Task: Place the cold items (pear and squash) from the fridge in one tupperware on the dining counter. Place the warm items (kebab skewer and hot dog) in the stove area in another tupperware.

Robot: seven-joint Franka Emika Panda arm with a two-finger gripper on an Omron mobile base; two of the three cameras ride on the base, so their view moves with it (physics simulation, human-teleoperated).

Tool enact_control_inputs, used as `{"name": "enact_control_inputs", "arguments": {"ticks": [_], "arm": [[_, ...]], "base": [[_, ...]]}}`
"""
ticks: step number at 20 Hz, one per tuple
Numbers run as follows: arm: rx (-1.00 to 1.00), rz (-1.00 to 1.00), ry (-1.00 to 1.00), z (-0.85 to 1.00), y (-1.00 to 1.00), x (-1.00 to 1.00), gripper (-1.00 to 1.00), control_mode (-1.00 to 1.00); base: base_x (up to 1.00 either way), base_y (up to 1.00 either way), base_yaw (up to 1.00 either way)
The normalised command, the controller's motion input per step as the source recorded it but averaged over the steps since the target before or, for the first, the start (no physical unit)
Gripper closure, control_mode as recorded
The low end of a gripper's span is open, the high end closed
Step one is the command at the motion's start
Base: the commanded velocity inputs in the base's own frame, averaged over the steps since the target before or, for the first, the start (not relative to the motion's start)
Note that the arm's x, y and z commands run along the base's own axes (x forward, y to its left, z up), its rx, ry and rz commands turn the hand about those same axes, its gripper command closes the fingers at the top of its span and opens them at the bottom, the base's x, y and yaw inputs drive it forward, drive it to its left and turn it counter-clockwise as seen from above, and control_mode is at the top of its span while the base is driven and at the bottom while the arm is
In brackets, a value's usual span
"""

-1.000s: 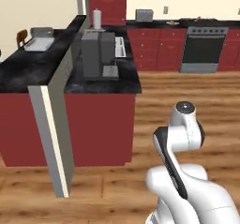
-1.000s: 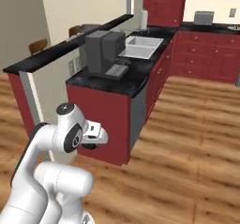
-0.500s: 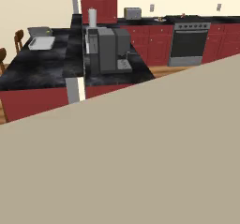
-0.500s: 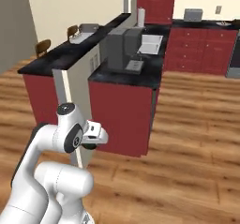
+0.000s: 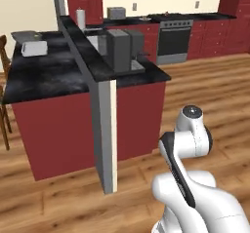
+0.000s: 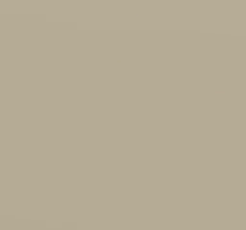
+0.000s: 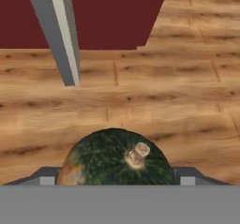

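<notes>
One dark green squash (image 7: 115,157) sits at six o'clock in the hand view, its tan stem stub facing the camera, lodged between the gripper (image 7: 115,177) fingertips (image 7: 47,176); the pincer stands wide and pinches the squash on both sides. Beyond it lies wood plank floor (image 7: 140,106). At eleven o'clock in that view a grey wall end (image 7: 56,31) with a pale edge meets the floor, with the dark red base (image 7: 108,12) of the dining counter behind it at twelve o'clock.

In the left base view the white arm (image 5: 188,149) rises at five o'clock. The dining counter (image 5: 49,76), glossy black and marbled, spreads at ten o'clock. Far along it, a pale shallow tray, another tupperware (image 5: 34,48), rests at ten o'clock with a darker grey tub, one tupperware (image 5: 24,34), just behind it. A grey coffee machine (image 5: 119,49) stands at twelve o'clock, and a stove (image 5: 173,39) at one o'clock.
</notes>
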Motion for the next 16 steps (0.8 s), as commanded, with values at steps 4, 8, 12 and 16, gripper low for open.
{"name": "enact_control_inputs", "arguments": {"ticks": [4,8,12,16], "arm": [[0.00,0.00,0.00,0.00,0.00,0.00,1.00,1.00],[0.00,0.00,0.00,0.00,0.00,0.00,1.00,1.00],[0.00,0.00,0.00,0.00,0.00,0.00,1.00,1.00],[0.00,0.00,0.00,0.00,0.00,0.00,1.00,1.00]], "base": [[0.00,1.00,-0.33],[0.00,1.00,-0.34],[0.00,1.00,-0.33],[0.09,1.00,-0.34]]}}
